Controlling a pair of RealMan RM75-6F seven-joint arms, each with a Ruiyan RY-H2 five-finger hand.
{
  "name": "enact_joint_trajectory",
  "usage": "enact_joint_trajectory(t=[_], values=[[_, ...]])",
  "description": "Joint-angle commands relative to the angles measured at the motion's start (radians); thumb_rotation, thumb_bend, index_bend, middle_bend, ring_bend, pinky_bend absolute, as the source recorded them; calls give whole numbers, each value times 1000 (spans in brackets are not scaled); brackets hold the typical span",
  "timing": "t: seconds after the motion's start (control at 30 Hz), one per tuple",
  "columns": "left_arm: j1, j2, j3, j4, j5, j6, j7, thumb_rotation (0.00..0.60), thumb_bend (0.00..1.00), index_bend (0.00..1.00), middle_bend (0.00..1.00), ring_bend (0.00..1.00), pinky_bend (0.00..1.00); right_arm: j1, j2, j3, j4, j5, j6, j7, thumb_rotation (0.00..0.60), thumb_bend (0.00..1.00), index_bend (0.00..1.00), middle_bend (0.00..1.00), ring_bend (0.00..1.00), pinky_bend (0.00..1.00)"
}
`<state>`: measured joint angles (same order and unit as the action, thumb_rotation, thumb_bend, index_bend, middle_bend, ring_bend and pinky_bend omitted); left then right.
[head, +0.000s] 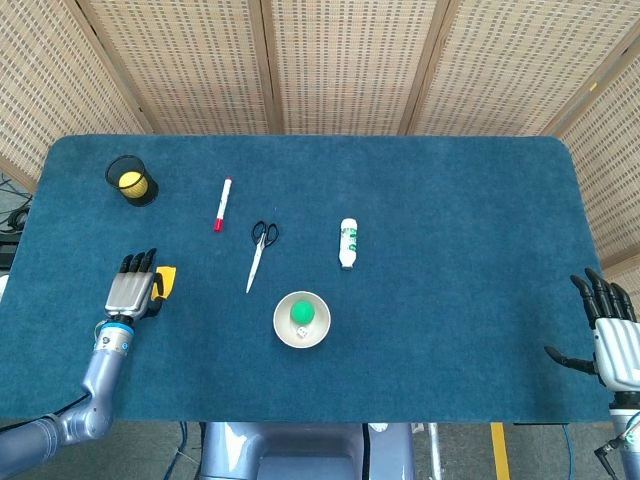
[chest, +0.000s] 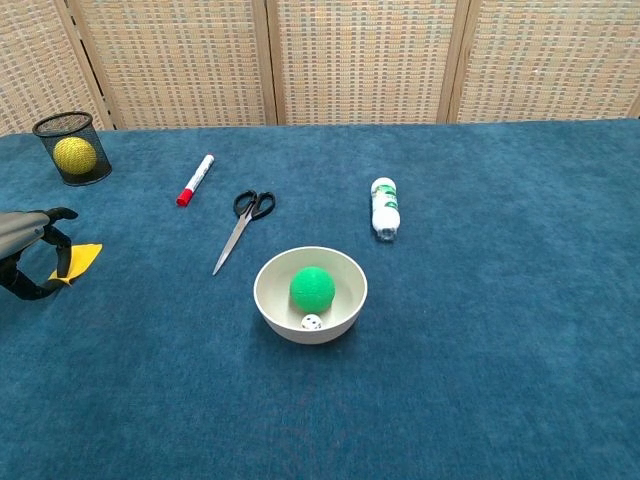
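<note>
the left hand (head: 131, 290) pinches the yellow piece (chest: 80, 262) between thumb and fingertips, still on the blue table (head: 450, 220), well to the left of the white bowl (chest: 310, 293). the right hand (head: 610, 330) rests far to the right of the bowl, its fingers spread and holding nothing.

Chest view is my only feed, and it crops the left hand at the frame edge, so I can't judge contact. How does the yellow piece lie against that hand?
Observer: The head view shows the whole left hand, back up. The yellow piece lies against its fingers on the side toward the scissors. It is gripped.
Operator: And my right hand? I see none of it.
Observer: The right hand is at the table's right edge, near the front, fingers spread, holding nothing.
</note>
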<state>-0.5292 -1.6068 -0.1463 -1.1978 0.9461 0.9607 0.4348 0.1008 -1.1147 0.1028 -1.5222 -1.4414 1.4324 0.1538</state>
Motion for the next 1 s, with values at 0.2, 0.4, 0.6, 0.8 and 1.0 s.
enact_joint_trajectory(t=[0.2, 0.4, 0.6, 0.8, 1.0], values=[[-7, -2, -6, 9, 13, 0, -20, 600, 517, 714, 0, 0, 0, 1, -1, -1, -1, -1, -1, -1, 600, 0, 0, 0, 0, 0], [-65, -11, -68, 62, 13, -18, -41, 600, 536, 827, 0, 0, 0, 2, -3, -4, -1, -5, -3, -6, 600, 0, 0, 0, 0, 0], [-153, -21, -145, 108, -40, -70, -17, 600, 534, 836, 0, 0, 0, 4, -7, -2, 0, 2, -7, -14, 600, 0, 0, 0, 0, 0], [-208, 2, -207, 72, -87, -47, 19, 600, 531, 836, 0, 0, 0, 6, -9, 1, 3, 12, -15, -17, 600, 0, 0, 0, 0, 0], [-152, 117, -204, -104, -41, 49, -11, 600, 386, 328, 0, 0, 0, 6, -7, 2, 4, 12, -15, -11, 600, 0, 0, 0, 0, 0]])
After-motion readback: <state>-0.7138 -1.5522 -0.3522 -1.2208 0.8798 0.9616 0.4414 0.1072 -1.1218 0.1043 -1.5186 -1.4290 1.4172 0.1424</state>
